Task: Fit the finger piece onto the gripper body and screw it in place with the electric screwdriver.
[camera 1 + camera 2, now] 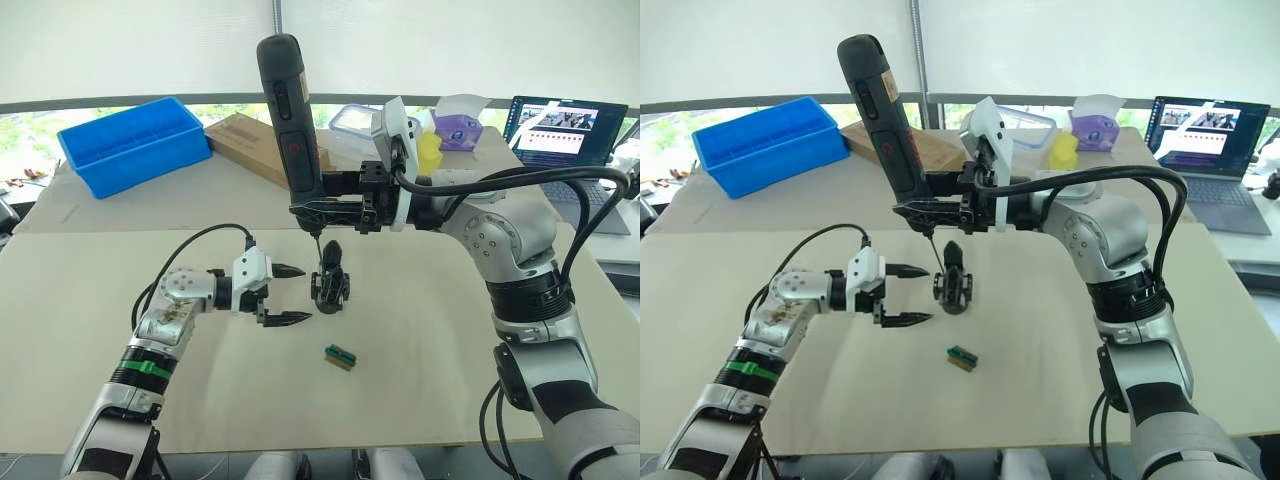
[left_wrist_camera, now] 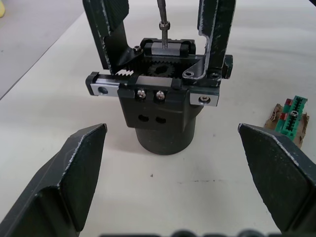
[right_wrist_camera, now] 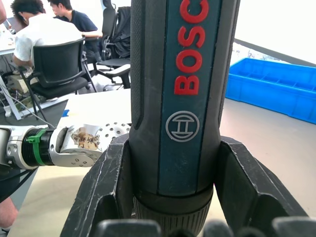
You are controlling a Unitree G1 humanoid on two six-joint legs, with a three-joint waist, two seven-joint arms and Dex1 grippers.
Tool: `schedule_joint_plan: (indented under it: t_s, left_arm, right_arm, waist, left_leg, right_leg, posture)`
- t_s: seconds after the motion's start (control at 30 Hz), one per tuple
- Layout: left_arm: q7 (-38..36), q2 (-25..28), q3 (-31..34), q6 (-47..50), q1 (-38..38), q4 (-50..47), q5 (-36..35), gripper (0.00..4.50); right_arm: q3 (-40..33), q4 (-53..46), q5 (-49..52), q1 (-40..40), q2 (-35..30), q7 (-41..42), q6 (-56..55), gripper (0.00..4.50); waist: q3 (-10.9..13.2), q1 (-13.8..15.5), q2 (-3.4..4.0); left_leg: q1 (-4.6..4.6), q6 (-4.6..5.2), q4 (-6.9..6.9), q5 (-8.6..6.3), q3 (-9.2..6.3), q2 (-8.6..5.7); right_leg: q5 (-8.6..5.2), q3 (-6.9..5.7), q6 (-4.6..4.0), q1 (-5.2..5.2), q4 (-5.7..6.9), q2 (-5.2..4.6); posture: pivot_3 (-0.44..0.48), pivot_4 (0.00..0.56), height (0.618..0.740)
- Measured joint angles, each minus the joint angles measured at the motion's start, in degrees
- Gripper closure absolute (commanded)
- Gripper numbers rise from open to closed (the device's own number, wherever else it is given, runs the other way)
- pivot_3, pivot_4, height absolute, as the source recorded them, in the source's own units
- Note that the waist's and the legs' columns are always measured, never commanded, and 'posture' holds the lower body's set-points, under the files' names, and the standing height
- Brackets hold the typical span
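The gripper body [image 1: 330, 283] stands upright on its round base at the middle of the table. Two black pointed fingers [image 2: 109, 34] rise from its top rail; I cannot tell which one is the finger piece. My right gripper [image 1: 325, 212] is shut on the electric screwdriver [image 1: 290, 110] and holds it upright, slightly tilted, above the body. Its thin bit [image 2: 162, 22] comes down between the two fingers to the top of the body. My left gripper [image 1: 288, 295] is open just left of the body, level with its base and not touching it.
A small green-and-brown block [image 1: 340, 357] lies in front of the body. At the back stand a blue bin [image 1: 135, 142], a cardboard box [image 1: 250, 140], a clear container [image 1: 352, 120], purple and yellow items [image 1: 452, 133] and a laptop [image 1: 563, 130]. People [image 3: 44, 34] sit beyond the table.
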Motion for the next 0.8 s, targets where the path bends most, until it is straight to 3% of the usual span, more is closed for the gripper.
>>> schedule_joint_plan:
  t_s: [0.8]
  left_arm:
    - [-0.86, -1.34, -0.45, -2.25, -0.96, 2.45, 1.0, 0.0]
  right_arm:
    - [-0.3, -1.6, -0.12, 2.15, 1.45, -1.18, 1.77, 2.58]
  waist:
    - [0.0, -0.1, 0.0]
  left_leg:
    - [-0.03, 0.0, -0.01, 0.0, 0.0, 0.0]
  right_leg:
    - [0.0, 0.04, 0.0, -0.06, 0.03, -0.01]
  posture:
    - [0.0, 0.15, 0.74]
